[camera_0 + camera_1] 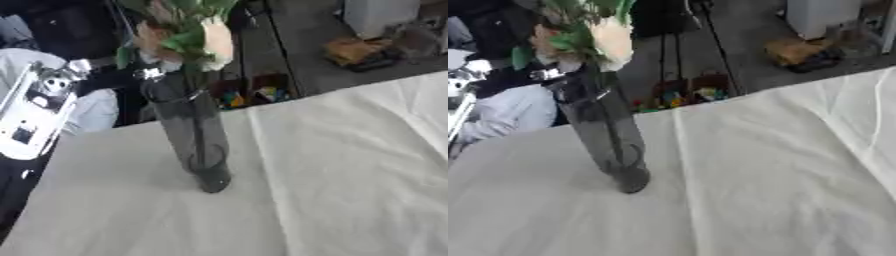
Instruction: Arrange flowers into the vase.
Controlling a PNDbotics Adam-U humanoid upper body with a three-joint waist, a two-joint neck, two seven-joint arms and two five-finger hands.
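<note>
Apparently the task is nearing completion: the flowers (188, 37) are standing in the grey glass vase (194, 140) near the white tablecloth's (350, 175) far-left edge; the left hand is showing at the vase's neck, its fingers wide open.

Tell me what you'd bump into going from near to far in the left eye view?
White tablecloth → dark glass vase standing on it → flowers sticking out of its top → clutter on the floor beyond the table.

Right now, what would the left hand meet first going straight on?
The left hand shows at the vase's neck. A white-and-silver part at the left edge, perhaps its arm, points toward the vase; probably that first, depth unclear.
</note>
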